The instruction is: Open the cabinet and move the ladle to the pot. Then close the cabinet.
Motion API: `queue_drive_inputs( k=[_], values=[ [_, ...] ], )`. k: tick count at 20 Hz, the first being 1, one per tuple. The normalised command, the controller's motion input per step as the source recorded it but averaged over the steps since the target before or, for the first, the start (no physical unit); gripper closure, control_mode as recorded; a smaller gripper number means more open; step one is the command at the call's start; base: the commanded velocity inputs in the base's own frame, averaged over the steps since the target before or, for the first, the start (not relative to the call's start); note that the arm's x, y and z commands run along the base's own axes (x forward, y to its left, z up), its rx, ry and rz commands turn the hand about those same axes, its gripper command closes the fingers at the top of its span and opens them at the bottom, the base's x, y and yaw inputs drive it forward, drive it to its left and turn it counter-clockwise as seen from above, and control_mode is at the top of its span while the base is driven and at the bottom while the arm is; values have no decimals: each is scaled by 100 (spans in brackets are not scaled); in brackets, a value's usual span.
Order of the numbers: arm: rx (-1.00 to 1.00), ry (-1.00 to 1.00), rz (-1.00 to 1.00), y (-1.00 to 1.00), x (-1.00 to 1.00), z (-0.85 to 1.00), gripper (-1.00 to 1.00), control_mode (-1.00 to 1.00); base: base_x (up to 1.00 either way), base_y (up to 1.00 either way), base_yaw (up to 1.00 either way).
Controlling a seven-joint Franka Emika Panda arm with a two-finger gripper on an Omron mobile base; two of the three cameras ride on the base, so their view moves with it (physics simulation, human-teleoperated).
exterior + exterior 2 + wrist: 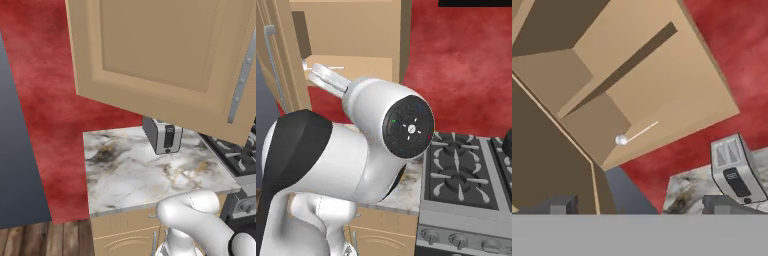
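Observation:
The cabinet [637,75] hangs open above the counter, its inside bare and tan. Its door [150,50] stands swung out, with the long silver bar handle [242,80] down its free edge. On the bottom board near the front edge lies the ladle [637,132], thin and silver with a small round bowl. It also shows as a silver piece [326,77] past my arm. My gripper [641,205] is open and empty, below and in front of the ladle and well apart from it. The pot is partly in view on the stove.
A silver two-slot toaster [162,135] stands at the back of the marble counter [130,175]. The black gas stove [456,170] adjoins the counter on the right. The wall behind is red. Tan drawer fronts [125,235] sit under the counter.

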Motion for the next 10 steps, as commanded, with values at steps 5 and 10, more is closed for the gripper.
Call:
queue_drive_inputs(
  k=[5,10],
  values=[
    [25,0,14,15,66,-23,-100,-100,0,0,0],
    [17,1,15,45,65,-19,-100,-100,0,0,0]
  ],
)
